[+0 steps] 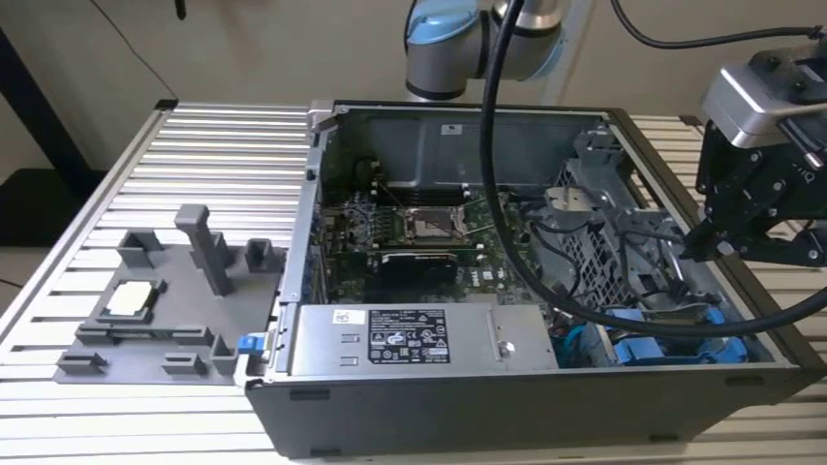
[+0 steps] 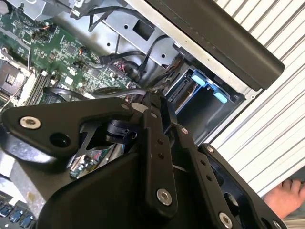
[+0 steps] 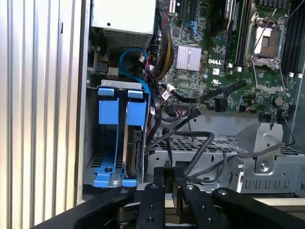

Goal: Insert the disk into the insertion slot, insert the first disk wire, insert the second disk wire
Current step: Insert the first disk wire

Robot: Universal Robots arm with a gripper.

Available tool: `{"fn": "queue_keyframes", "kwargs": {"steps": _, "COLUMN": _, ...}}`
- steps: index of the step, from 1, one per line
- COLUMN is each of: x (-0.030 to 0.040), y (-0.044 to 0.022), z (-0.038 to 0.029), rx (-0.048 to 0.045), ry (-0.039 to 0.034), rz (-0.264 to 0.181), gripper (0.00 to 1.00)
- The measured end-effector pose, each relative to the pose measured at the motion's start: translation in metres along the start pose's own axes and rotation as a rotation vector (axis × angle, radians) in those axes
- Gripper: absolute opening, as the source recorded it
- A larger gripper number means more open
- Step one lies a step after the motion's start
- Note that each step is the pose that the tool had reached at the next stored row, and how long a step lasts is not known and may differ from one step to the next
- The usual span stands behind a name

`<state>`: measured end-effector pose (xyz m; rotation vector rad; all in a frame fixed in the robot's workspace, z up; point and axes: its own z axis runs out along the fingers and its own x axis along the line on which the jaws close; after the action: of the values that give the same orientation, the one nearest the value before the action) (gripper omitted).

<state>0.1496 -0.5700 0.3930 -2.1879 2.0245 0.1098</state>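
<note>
Disk (image 3: 137,153) stands on edge inside the insertion slot (image 3: 119,85), clipped in its blue carrier (image 3: 136,113). The slot sits in the corner of the open computer case (image 1: 517,412), on the exterior view's right.

The disk looks fully seated, so I judge the first step done and the work to be at the wire steps. In the first wrist view its long axis seems to run alongside the case's outer wall. The carrier's blue tab end points toward the power supply (image 3: 123,16), and the other narrow end faces the end effector (image 3: 170,185).

The end effector hangs at the case's edge beside the slot, near black cables (image 3: 196,152) draped over the drive cage (image 3: 267,167). Whether it is clamped on a wire I cannot tell.

Seating a wire calls for squaring a small connector to the disk's narrow end in a crowded corner, with little room for sideways error. The case rests on a slatted tabletop (image 1: 207,145).
</note>
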Motion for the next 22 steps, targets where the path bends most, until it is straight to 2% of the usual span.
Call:
{"fn": "queue_keyframes", "kwargs": {"steps": 9, "x": 0.0, "y": 0.0, "z": 0.0003, "rx": 0.0, "ry": 0.0004, "rz": 0.0, "gripper": 0.19}}
{"fn": "queue_keyframes", "kwargs": {"steps": 10, "x": 0.0001, "y": 0.0, "z": 0.0007, "rx": -0.0004, "ry": 0.0048, "rz": 0.0, "gripper": 0.19}}
{"fn": "queue_keyframes", "kwargs": {"steps": 11, "x": 0.0001, "y": 0.0001, "z": 0.0011, "rx": -0.0012, "ry": 0.0148, "rz": -0.001, "gripper": 0.19}}
{"fn": "queue_keyframes", "kwargs": {"steps": 14, "x": 0.0001, "y": 0.0001, "z": 0.0024, "rx": -0.0042, "ry": 0.0505, "rz": -0.003, "gripper": 0.19}}
{"fn": "queue_keyframes", "kwargs": {"steps": 15, "x": 0.0, "y": 0.0002, "z": 0.003, "rx": -0.005, "ry": 0.0605, "rz": -0.003, "gripper": 0.19}}
{"fn": "queue_keyframes", "kwargs": {"steps": 16, "x": 0.0001, "y": 0.0002, "z": 0.0038, "rx": -0.0055, "ry": 0.0671, "rz": -0.004, "gripper": 0.19}}
{"fn": "queue_keyframes", "kwargs": {"steps": 19, "x": 0.0005, "y": 0.0004, "z": 0.007, "rx": -0.0067, "ry": 0.0815, "rz": -0.004, "gripper": 0.19}}
{"fn": "queue_keyframes", "kwargs": {"steps": 22, "x": 0.0007, "y": 0.0004, "z": 0.0079, "rx": -0.007, "ry": 0.0845, "rz": -0.005, "gripper": 0.19}}
